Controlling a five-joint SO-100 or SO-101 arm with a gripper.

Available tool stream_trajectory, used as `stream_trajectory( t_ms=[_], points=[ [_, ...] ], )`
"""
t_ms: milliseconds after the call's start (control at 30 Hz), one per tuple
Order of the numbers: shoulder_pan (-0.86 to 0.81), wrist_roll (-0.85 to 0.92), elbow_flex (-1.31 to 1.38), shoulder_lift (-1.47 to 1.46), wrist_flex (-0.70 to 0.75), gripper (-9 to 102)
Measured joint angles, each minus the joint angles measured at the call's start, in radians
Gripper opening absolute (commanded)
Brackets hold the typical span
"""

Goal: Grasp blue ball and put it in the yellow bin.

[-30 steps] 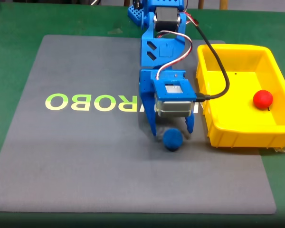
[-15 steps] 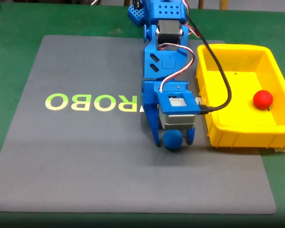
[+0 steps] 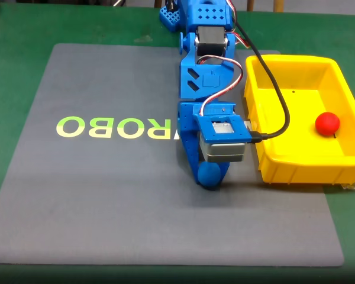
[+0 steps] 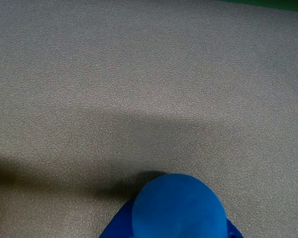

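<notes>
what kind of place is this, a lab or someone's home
Probably a lab or hobby workbench: a green table cover, a grey mat printed with letters, and a 3D-printed blue arm whose pincer is around a blue ball.

Matte, foam-like blue ball [image 4: 176,206] sits on a grey mat [image 4: 139,74] with a fine pebbled, leathery grain, beside a glossy smooth plastic yellow bin [image 3: 266,100], the gripper [image 3: 212,175] in matte blue printed plastic.

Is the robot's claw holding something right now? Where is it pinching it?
Yes: the gripper pinches the small matte blue ball by its two opposite sides.
</notes>
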State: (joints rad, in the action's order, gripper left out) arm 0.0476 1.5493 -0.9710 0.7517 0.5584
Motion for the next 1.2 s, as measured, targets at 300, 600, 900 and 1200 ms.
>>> stream_trajectory(
  t_ms=[300, 600, 900, 1200],
  points=[
    [0.0, -0.005, 0.0, 0.023, 0.026, 0],
    [0.021, -0.021, -0.06, 0.422, 0.133, 1],
    [0.173, -0.023, -0.258, 0.792, 0.164, 2],
    [0.354, -0.044, -0.383, 0.894, 0.176, 2]
  ],
)
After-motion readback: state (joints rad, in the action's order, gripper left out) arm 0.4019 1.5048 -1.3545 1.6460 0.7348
